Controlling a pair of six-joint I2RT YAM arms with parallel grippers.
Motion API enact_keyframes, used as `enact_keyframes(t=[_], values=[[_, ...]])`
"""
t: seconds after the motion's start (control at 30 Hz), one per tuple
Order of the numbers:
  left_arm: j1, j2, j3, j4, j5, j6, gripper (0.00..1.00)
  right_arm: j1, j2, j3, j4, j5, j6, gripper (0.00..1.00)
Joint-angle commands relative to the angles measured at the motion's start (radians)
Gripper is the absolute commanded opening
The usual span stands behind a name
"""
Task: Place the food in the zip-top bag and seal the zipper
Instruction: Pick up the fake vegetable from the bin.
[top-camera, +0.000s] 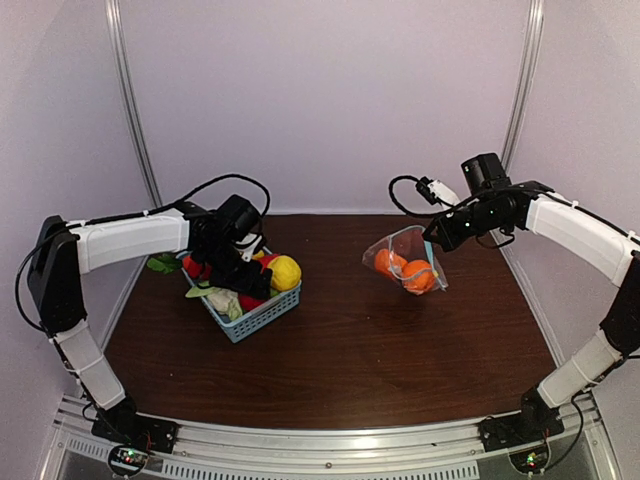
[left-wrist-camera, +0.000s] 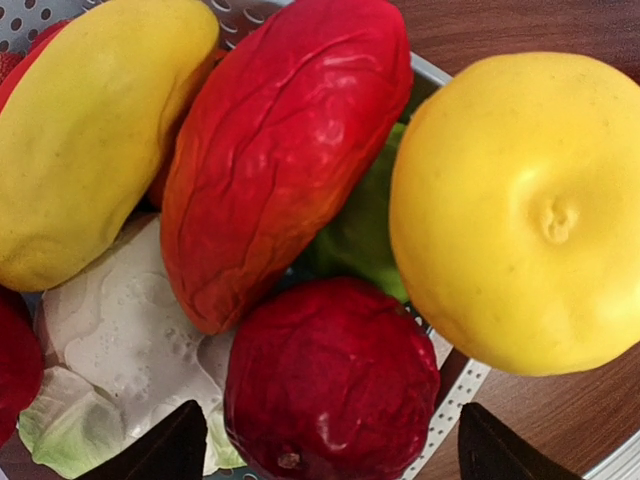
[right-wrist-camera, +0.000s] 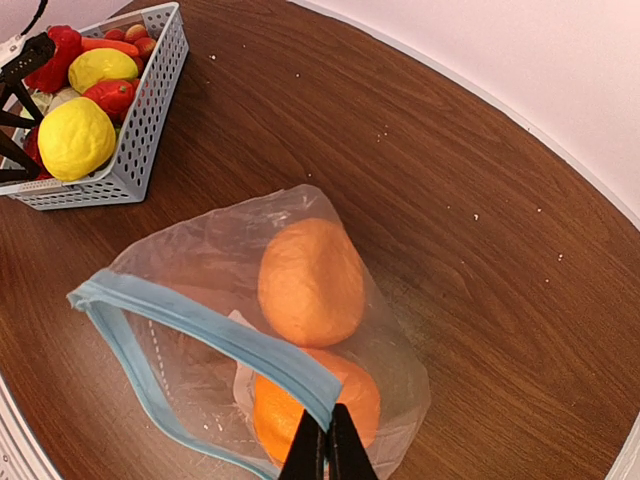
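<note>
The clear zip-top bag (top-camera: 405, 262) (right-wrist-camera: 200, 270) hangs with its mouth open and holds two round orange fruits (right-wrist-camera: 310, 282). My right gripper (right-wrist-camera: 325, 445) (top-camera: 437, 238) is shut on the light-blue zipper strip (right-wrist-camera: 215, 335) at one end. My left gripper (left-wrist-camera: 335, 455) (top-camera: 245, 270) is open low over the blue basket (top-camera: 255, 318), its fingertips (left-wrist-camera: 185, 445) on either side of a dark red round fruit (left-wrist-camera: 330, 380). Beside that fruit lie a long red one (left-wrist-camera: 280, 150), a yellow mango (left-wrist-camera: 100, 130), a round yellow fruit (left-wrist-camera: 520, 210) and a pale leafy vegetable (left-wrist-camera: 110, 340).
The basket (right-wrist-camera: 150, 110) stands at the table's left on dark wood. A green leafy piece (top-camera: 165, 263) lies just left of it. White walls close the back and sides. The bag hangs right of centre, above the table.
</note>
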Motion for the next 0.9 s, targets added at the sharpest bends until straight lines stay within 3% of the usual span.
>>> enact_keyframes(t=[0.0,0.2,0.4,0.7,0.87], values=[[0.001,0.013,-0.02,0.023,-0.013,-0.006,0.88,0.001,-0.017,-0.008,0.015,-0.016,0.001,0.0],[0.002,0.008,-0.017,0.036,-0.005,0.003,0.77,0.001,-0.018,-0.011,0.014,-0.015,-0.001,0.0],[0.004,0.017,-0.008,0.042,0.002,0.008,0.75,0.001,-0.022,-0.012,0.014,-0.011,-0.003,0.0],[0.015,-0.001,0.016,0.018,0.014,0.011,0.5,0.001,-0.03,-0.025,0.017,-0.012,-0.004,0.0],[0.016,-0.066,0.08,-0.071,-0.036,0.033,0.49,0.001,-0.041,-0.036,0.022,-0.009,-0.006,0.0]])
